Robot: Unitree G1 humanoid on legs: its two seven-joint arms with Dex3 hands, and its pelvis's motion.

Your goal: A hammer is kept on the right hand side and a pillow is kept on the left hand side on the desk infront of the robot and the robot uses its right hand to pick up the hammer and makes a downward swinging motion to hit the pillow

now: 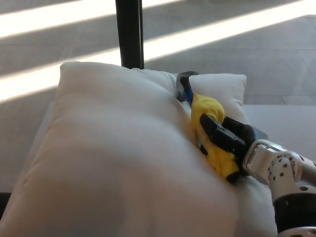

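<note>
A large white pillow [123,158] fills most of the head view. My right hand [224,138] is shut on the yellow handle of the hammer [210,133]. The hammer's dark metal head [183,84] is pressed down into the pillow near its far right corner, and the pillow is dented there. A short blue neck joins head and handle. My right forearm [279,170] comes in from the lower right. My left hand does not show.
A black upright post [129,32] stands just behind the pillow. Beyond it lies a grey floor with bright sunlight stripes [222,29]. A strip of the pale desk [286,123] shows to the right of the pillow.
</note>
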